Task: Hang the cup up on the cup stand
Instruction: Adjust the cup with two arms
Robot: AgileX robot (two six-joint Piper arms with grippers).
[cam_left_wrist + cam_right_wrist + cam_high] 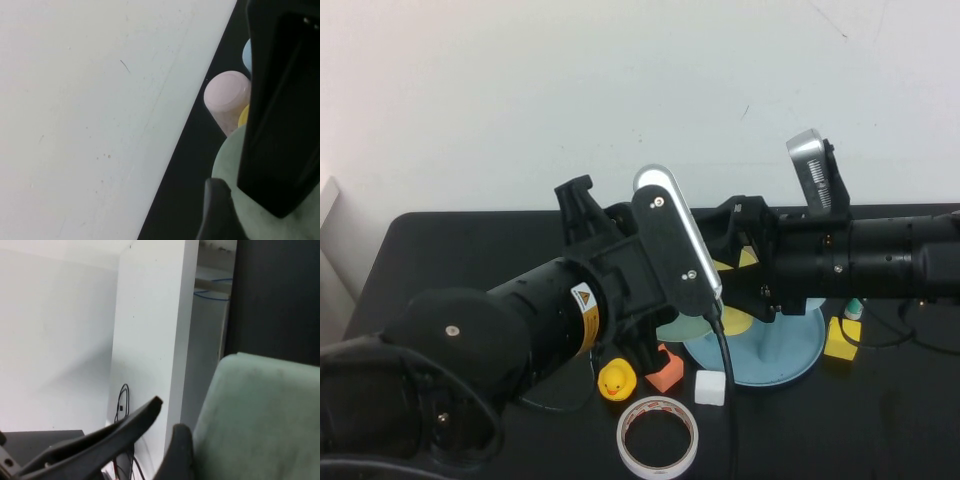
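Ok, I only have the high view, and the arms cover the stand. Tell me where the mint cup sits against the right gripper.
Observer: In the right wrist view the cup lies beside one finger of the right gripper, outside it. The gripper is open, with nothing between its fingers.
Operator: Now give me the left gripper.
Observer: The left wrist view shows the left gripper close against the same cup, over the cup stand.
Operator: Report anything else near it.
Observer: A pink cup shows beyond the mint one, hidden from your view.
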